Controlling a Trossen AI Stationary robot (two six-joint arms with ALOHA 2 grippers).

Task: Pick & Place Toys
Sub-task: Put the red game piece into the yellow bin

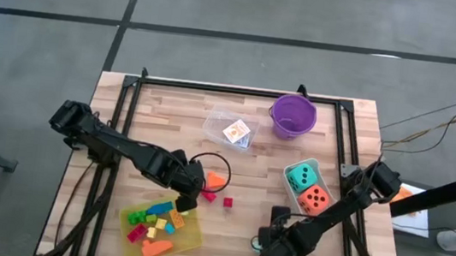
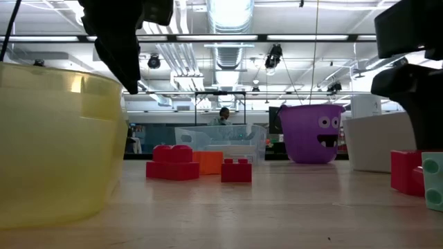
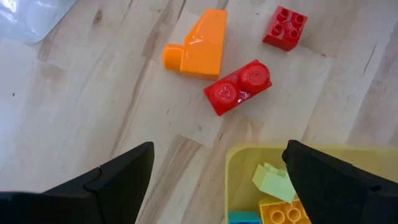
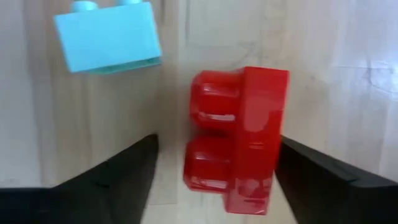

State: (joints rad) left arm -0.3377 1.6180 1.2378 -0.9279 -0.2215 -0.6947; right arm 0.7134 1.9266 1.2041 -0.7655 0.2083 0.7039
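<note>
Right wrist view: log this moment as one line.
right tool: open, straddling red brick | blue brick: beside, untouched | left tool: open over tray edge

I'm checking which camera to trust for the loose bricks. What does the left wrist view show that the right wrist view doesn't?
Only the left wrist view shows the orange wedge, a two-stud red brick, a small red brick and a corner of the yellow tray holding bricks, with the left gripper open above its edge.

Only the right wrist view shows a light blue brick and a red brick lying between the right gripper's fingers.

Both show the wooden table.
</note>
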